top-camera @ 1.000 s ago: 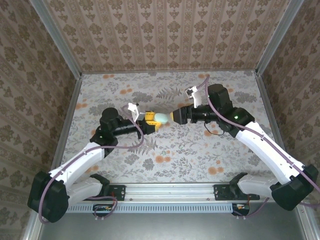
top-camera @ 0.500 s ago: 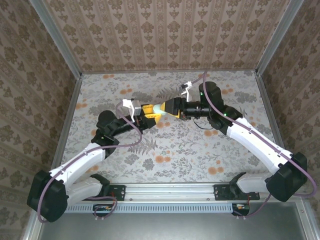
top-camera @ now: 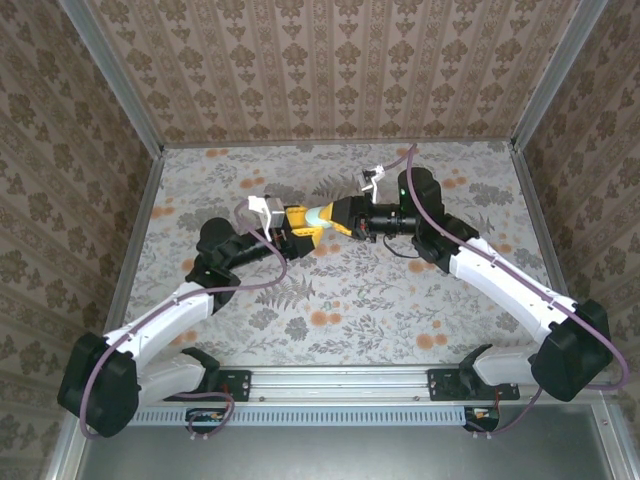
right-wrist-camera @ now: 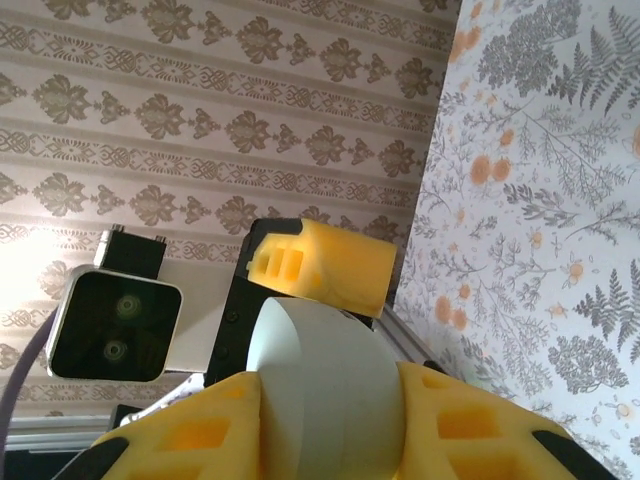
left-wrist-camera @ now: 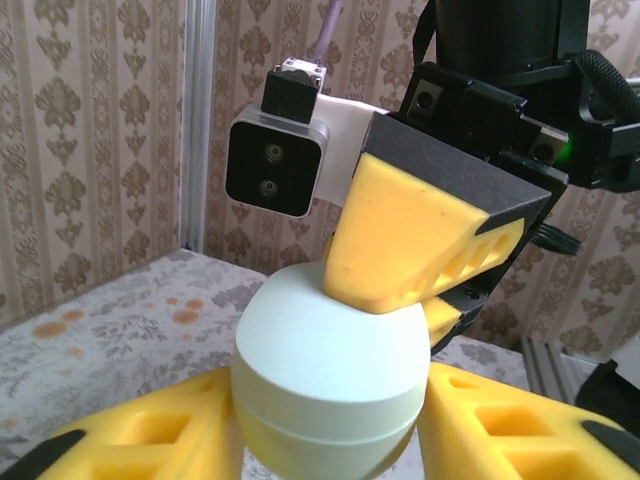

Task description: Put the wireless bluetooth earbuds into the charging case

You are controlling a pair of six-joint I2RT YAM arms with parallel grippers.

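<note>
So the flowery table (top-camera: 400, 300) is sitting underneath all this, and the left arm (top-camera: 170, 315) and right arm (top-camera: 510, 285) are both reaching in toward the middle, meeting nose to nose above it. The left jaws are opening on either side of the case (left-wrist-camera: 330, 380), low on its body. In the left wrist view the right jaws are pinching it, with one yellow finger (left-wrist-camera: 420, 240) pressing on the top and the other tucked in behind. So both sets are on the same thing, and the case is hanging in the air between them, well off the table. It's looking shut to me, with a thin seam (left-wrist-camera: 320, 423) running around it level with the left fingers. Handling-wise I'm guessing it's light, hard and smooth plastic, rounded like a pebble, so it's probably wanting to squirt out of a grip that's off-centre. I'd be holding the bottom half across its widest part and working the lid from just above the seam. Easy on the force, since the hinge is likely the fragile bit.
</note>
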